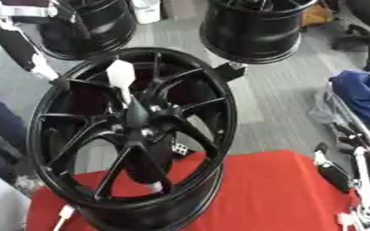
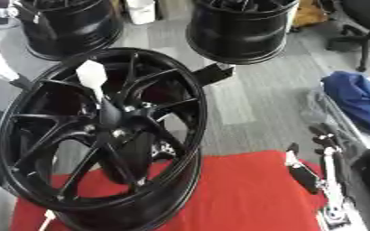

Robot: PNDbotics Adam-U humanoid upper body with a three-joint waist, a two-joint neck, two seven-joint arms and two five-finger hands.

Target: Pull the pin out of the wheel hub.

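A black multi-spoke wheel hub (image 1: 133, 135) stands tilted on its rim on the red-covered table (image 1: 275, 198). A white pin (image 1: 122, 76) with a flat paddle-shaped head sticks up and to the left out of the hub's centre (image 1: 138, 118). My left arm (image 1: 18, 47) comes in from the upper left and meets the rim near its upper left edge. Its hand shows against the grey floor. My right hand (image 2: 305, 173) rests open at the lower right, fingers level, apart from the wheel.
Two more black wheels (image 1: 251, 29) (image 1: 90, 27) stand on the grey floor behind. A blue cloth (image 1: 363, 92) lies at the right and an office chair (image 2: 366, 20) stands at the back right. A white pin sticks up at the table's front left.
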